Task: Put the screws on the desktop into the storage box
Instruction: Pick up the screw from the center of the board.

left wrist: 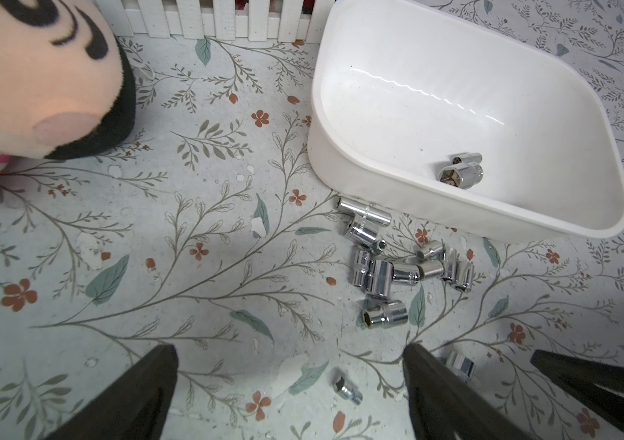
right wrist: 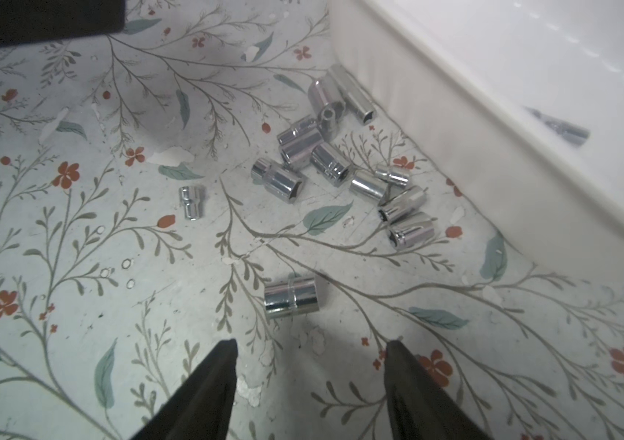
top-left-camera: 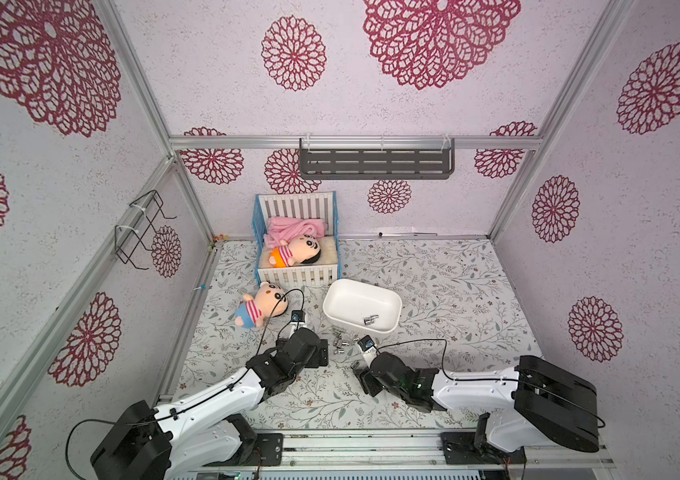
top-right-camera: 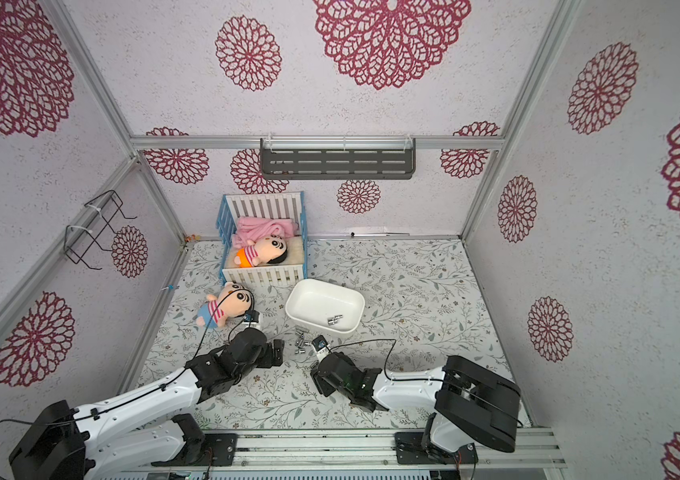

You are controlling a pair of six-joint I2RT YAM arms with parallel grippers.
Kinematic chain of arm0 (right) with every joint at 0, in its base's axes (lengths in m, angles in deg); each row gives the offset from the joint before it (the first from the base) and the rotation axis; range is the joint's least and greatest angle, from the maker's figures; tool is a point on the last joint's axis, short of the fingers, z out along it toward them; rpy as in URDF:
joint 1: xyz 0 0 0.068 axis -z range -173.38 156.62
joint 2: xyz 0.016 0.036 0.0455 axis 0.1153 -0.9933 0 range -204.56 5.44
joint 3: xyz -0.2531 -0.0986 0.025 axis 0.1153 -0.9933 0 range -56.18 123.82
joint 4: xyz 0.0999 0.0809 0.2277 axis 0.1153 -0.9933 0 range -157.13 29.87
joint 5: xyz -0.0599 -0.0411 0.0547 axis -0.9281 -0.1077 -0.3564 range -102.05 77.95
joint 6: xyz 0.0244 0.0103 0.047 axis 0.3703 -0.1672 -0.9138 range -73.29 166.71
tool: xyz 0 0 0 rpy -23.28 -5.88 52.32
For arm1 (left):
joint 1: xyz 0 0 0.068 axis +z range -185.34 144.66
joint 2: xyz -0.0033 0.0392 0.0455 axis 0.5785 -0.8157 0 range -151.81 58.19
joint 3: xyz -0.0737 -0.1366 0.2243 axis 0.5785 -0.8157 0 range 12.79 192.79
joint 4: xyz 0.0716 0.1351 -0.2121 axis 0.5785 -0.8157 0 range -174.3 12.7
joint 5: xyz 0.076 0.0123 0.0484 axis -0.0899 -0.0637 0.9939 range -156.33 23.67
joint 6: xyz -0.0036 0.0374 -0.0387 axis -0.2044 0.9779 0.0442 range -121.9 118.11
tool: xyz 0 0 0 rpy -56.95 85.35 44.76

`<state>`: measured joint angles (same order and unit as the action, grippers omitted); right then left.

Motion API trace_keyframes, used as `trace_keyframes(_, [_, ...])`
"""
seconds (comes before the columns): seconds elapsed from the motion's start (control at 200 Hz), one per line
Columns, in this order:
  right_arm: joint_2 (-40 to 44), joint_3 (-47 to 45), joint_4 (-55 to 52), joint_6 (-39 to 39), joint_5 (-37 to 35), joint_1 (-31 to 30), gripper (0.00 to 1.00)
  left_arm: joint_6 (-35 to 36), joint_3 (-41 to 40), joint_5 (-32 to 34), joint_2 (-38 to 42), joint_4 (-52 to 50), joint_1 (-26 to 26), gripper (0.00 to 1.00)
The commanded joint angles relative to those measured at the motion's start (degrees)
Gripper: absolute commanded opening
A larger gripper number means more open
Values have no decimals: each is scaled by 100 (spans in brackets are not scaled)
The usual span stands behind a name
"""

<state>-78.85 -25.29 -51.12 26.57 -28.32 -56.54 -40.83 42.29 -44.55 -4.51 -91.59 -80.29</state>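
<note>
On desktop [top-left-camera: 454,291], just beside storage box [left wrist: 379,183] wall: cluster of chrome screws [left wrist: 379,272], two strays nearer grippers. Two more inside box. Left gripper [left wrist: 289,346] jaws wide apart, empty; right gripper [right wrist: 313,341] jaws apart, empty.

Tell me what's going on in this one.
Two robot arms are clearing small silver screws off the flowery desktop into the white storage box. Two screws lie in the box. About a dozen lie on the desktop, most bunched beside its near wall. Both grippers are open and empty: the right gripper hangs low just short of a lone screw, and the left gripper sits beside the cluster.
</note>
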Motion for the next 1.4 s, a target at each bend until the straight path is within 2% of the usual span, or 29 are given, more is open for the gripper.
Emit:
trace_keyframes(0.0, [-158, 174, 289, -70, -170, -48, 66, 72, 118, 46, 21, -35, -93, 97])
trace_keyframes(0.27, [-498, 382, 214, -69, -232, -92, 65, 93, 140, 41, -45, -32, -93, 97])
trace_keyframes(0.51, [-811, 582, -8, -86, -339, -118, 59, 95, 171, -33, -102, -45, -102, 97])
trace_keyframes(1.116, [-1008, 729, -241, -104, -370, -127, 52, 101, 232, -69, -208, -88, -128, 97])
trace_keyframes(1.396, [-1132, 813, -345, -121, -411, -118, 41, 102, 259, -86, -242, -103, -137, 97])
